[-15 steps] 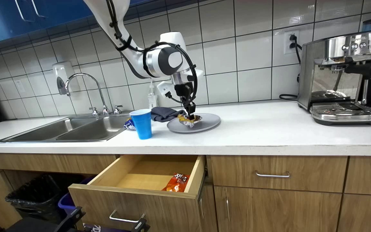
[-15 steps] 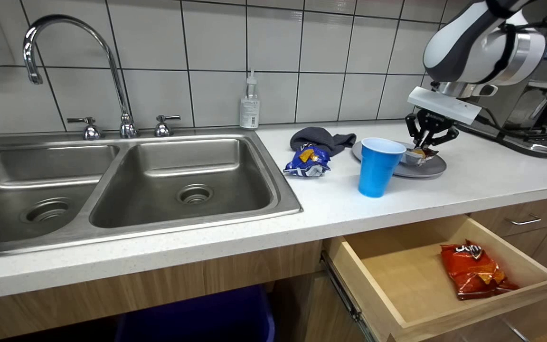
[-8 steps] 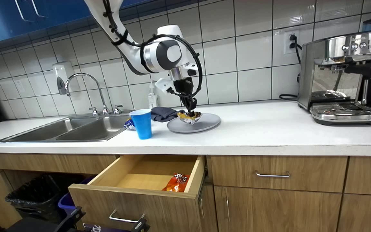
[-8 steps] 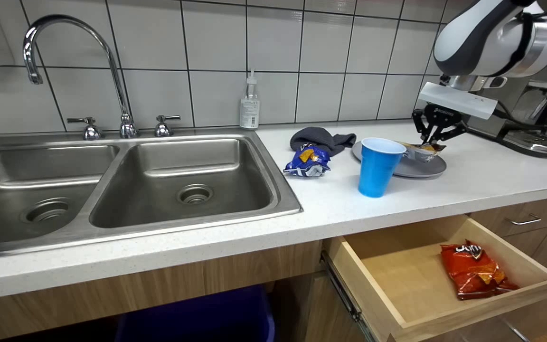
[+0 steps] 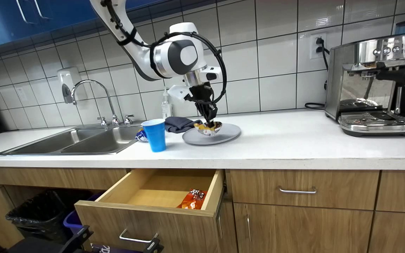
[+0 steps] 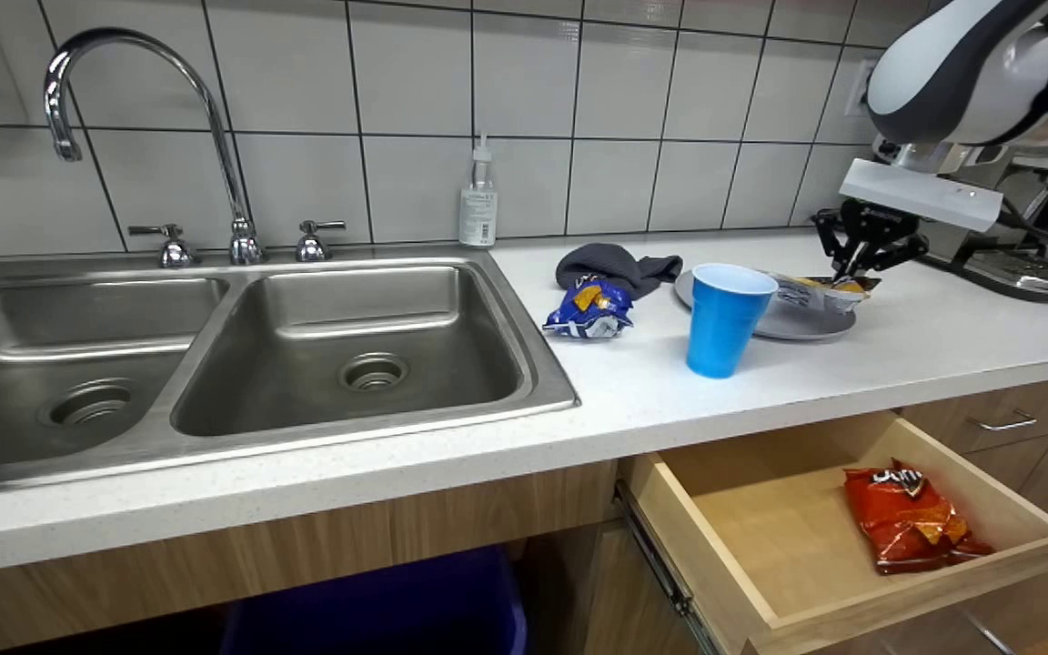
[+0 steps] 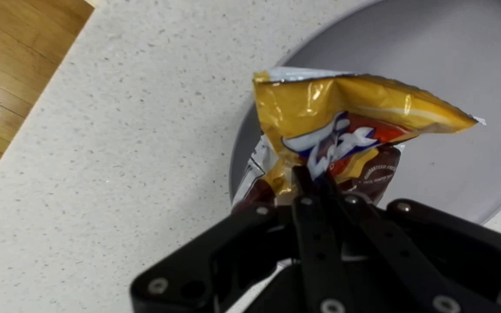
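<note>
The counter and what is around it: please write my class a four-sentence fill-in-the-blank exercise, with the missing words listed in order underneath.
1. The tool grips the yellow bag, and beneath that bag is a round grey ____.
2. The red bag lies inside the open ____.
3. The sink has ____ basins.
4. The cup is ____ on the outside.

Missing words: plate; drawer; two; blue.
</note>
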Controlling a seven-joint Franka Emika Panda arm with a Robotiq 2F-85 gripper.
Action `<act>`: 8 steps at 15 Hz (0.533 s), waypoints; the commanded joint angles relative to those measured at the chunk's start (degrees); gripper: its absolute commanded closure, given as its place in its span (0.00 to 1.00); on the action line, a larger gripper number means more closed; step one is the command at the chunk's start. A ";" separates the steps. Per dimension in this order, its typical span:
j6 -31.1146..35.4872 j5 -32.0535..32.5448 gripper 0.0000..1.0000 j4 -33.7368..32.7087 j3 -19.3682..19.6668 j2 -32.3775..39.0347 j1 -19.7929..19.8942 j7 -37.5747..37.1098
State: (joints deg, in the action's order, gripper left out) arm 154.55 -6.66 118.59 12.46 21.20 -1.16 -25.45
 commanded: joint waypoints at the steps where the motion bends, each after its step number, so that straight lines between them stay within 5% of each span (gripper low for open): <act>1: 2.14 1.32 0.99 5.76 -0.80 -5.21 1.18 3.22; 8: 3.87 2.73 0.99 13.38 -1.41 -11.05 1.49 7.64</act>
State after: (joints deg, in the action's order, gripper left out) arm 157.33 -5.33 127.12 12.40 14.81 -1.02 -20.17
